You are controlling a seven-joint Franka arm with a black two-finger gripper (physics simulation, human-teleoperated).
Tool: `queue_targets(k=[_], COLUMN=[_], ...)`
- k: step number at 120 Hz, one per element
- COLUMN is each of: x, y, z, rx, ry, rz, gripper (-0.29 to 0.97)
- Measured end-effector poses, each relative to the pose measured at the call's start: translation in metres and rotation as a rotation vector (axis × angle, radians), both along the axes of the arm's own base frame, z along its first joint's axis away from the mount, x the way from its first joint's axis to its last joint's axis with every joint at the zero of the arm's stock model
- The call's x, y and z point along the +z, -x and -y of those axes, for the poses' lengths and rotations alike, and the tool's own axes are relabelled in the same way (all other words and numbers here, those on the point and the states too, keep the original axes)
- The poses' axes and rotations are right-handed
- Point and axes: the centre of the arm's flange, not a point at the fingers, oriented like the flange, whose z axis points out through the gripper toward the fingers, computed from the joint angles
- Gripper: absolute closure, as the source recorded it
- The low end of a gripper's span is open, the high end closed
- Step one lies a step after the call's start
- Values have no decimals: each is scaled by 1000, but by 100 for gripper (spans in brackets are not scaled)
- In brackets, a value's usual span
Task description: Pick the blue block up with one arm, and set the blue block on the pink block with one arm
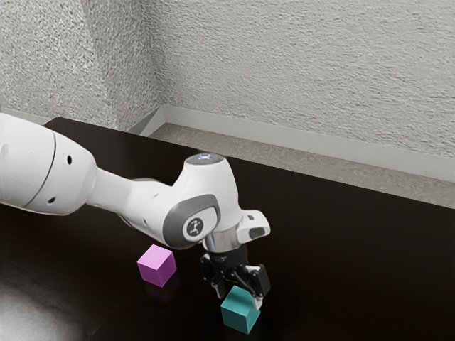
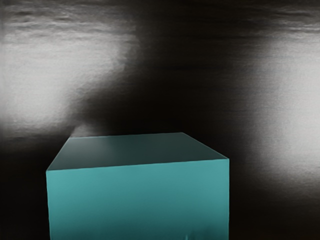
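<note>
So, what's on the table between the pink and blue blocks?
Nothing: in the exterior view, the table is bare between the pink block and the blue block.

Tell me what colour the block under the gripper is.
Teal, a blue-green. The block shows best in the wrist view.

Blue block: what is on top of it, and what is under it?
Nothing lies on the blue block; its top face is bare, with the gripper just above it. It stands on the dark table. Its bottom face is covered and cannot be seen.
</note>
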Motion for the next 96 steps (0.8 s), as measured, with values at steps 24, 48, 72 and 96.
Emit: queue_targets(k=[24,48,72,96], x=[-9,-16,-21,-30], y=[-2,-4,-6,-6], z=[1,2,3,3], rx=[3,5,5,5], ry=[-7,-12,-17,-25], rz=[-12,-21,-23,-32], gripper=[0,0,0,0])
